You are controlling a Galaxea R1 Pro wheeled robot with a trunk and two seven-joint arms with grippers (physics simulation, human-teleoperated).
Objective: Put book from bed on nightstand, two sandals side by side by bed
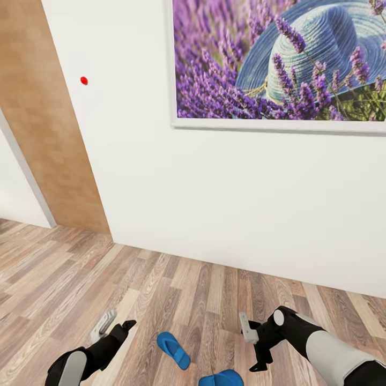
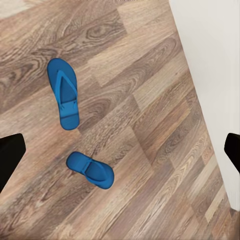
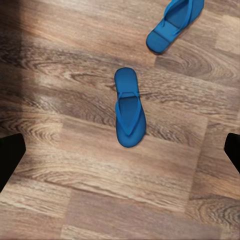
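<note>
Two bright blue sandals lie apart on the wood-plank floor, pointing different ways. In the head view one sandal (image 1: 173,350) is between my arms and the other sandal (image 1: 221,378) is cut by the lower edge. My left gripper (image 1: 115,325) hangs open left of them. My right gripper (image 1: 251,346) hangs open to their right. The left wrist view has both sandals (image 2: 64,93) (image 2: 91,169) below the open gripper (image 2: 120,155). In the right wrist view, a sandal (image 3: 129,107) is under the open gripper (image 3: 120,155) and the second sandal (image 3: 176,22) is farther off. The book, bed and nightstand are out of view.
A white wall (image 1: 230,214) stands close ahead, with a framed lavender-and-hat picture (image 1: 279,59) and a small red dot (image 1: 83,80) on it. A light wooden door panel (image 1: 48,123) is at the left. Plank floor (image 1: 64,279) spreads left of the arms.
</note>
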